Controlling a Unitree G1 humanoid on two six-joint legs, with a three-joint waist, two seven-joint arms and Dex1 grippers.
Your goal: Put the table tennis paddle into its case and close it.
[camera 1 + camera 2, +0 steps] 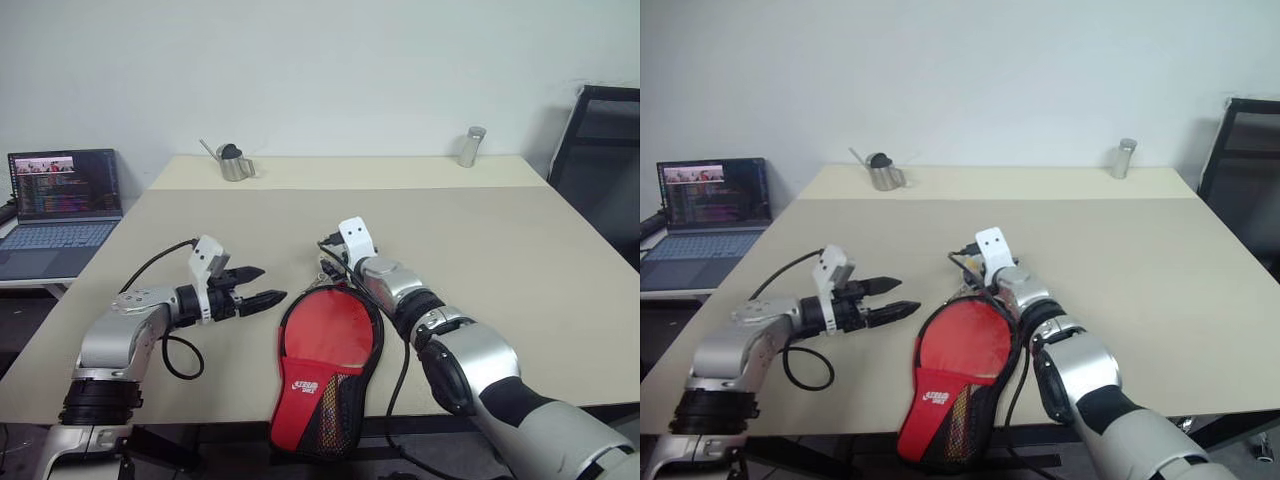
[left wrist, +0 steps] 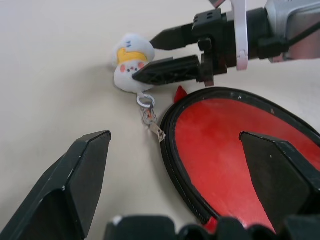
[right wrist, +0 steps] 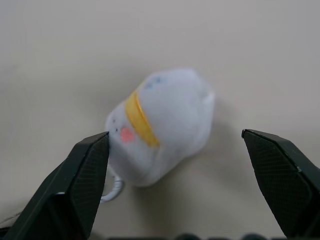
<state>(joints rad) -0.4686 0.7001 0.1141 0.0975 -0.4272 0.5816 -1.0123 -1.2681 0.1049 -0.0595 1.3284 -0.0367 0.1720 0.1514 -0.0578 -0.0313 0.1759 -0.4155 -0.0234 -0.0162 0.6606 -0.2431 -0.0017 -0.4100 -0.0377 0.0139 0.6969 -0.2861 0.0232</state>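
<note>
The case [image 1: 322,400] lies closed at the table's front edge, its red front with mesh pocket and white logo hanging over the edge. A smooth round red face, part of the case's front cover [image 1: 330,335], rests inside the black zip rim [image 2: 172,165]. A white plush charm [image 2: 131,62] hangs by a ring from the zip pull [image 2: 156,131] at the case's far end. My right gripper [image 3: 173,136] is open with the charm between its fingers, one finger [image 2: 167,71] touching it. My left gripper [image 1: 268,284] stands open just left of the case, touching nothing.
An open laptop [image 1: 62,205] sits on a side table to the left. A small metal watering can [image 1: 235,162] and a metal cylinder [image 1: 471,146] stand at the table's far edge. A black chair [image 1: 600,160] is at the right.
</note>
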